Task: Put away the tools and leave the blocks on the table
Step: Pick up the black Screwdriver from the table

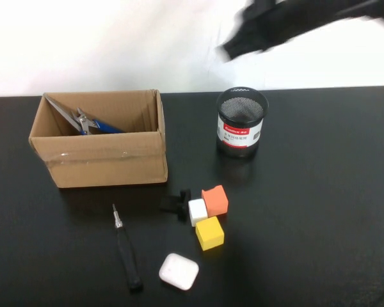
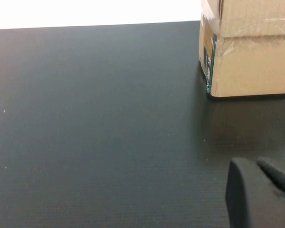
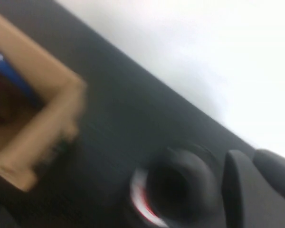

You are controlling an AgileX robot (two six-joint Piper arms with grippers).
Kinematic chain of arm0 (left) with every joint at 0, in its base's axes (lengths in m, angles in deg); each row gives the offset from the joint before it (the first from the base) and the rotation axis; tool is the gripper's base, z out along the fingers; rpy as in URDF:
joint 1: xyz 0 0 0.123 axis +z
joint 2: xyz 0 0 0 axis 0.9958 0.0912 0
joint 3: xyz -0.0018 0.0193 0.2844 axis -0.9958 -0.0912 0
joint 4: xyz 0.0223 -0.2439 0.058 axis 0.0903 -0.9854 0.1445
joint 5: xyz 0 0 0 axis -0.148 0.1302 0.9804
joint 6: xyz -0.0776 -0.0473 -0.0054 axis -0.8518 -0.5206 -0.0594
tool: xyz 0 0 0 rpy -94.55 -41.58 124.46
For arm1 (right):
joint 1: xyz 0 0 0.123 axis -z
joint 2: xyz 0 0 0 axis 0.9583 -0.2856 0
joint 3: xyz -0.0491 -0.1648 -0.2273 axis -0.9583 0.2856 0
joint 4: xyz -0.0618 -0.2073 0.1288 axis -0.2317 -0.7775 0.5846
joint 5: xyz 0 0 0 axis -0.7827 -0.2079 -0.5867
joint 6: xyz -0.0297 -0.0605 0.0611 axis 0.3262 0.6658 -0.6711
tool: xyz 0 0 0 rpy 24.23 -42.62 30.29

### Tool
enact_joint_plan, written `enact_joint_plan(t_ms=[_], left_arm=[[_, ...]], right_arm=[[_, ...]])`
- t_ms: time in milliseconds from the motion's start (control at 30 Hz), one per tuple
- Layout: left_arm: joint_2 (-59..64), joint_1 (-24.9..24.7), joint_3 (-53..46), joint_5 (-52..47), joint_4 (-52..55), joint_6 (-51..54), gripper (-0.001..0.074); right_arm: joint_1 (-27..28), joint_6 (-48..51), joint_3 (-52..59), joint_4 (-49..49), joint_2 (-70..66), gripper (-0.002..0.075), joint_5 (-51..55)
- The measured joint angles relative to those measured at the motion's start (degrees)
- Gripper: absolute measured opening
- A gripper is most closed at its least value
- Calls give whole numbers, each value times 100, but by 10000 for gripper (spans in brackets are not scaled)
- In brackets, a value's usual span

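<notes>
A wide matte black surface (image 1: 320,211) fills the scene. Far left, the left gripper (image 2: 261,194) sits low over bare surface just beside the corner of the box; its fingers are together.

Toward the back left stands an open brown cardboard box (image 1: 102,160) with clear tape on its front wall. Inside lean steel scissors (image 1: 63,114) and blue-handled small pliers (image 1: 96,125).

In front of the box, lying on the surface, is a thin black-handled screwdriver (image 1: 126,251), its metal tip pointing toward the box. To its right lies a flat white rounded-square case (image 1: 178,271).

Near the centre, a small black knob-like piece (image 1: 176,203) touches a white cube (image 1: 197,212). An orange cube (image 1: 215,200) sits against the white one, and a yellow cube (image 1: 209,233) sits just in front of both.

Behind these stands a black wire-mesh cylindrical cup (image 1: 242,121) with a red and white label.

Above the cup, raised well off the surface, the right gripper (image 1: 253,35) is a dark blur; its fingers are together
</notes>
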Motion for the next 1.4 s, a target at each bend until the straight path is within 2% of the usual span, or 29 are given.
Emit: enact_joint_plan(t_ms=[33,67,200,433,567,800,1100,1233,1400], left_arm=[[0,0,0,0,0,0,0],[0,0,0,0,0,0,0],[0,0,0,0,0,0,0],[0,0,0,0,0,0,0],[0,0,0,0,0,0,0],[0,0,0,0,0,0,0],[0,0,0,0,0,0,0],[0,0,0,0,0,0,0],[0,0,0,0,0,0,0]], right_arm=[[-167,64,-2,60,-548,-5,149],[-61,35,164,60,-380,-4,148],[268,-277,1220,60,537,-5,-81],[298,-886,3230,131,2148,-6,-529],[298,-1140,3921,267,2905,-6,-398],[298,-1386,4150,319,3545,-6,207],[328,-1308,4189,-986,3467,-7,211],[659,-1317,4496,-1088,3794,-7,-443],[1293,-1580,5320,-1003,4932,-7,-1690]])
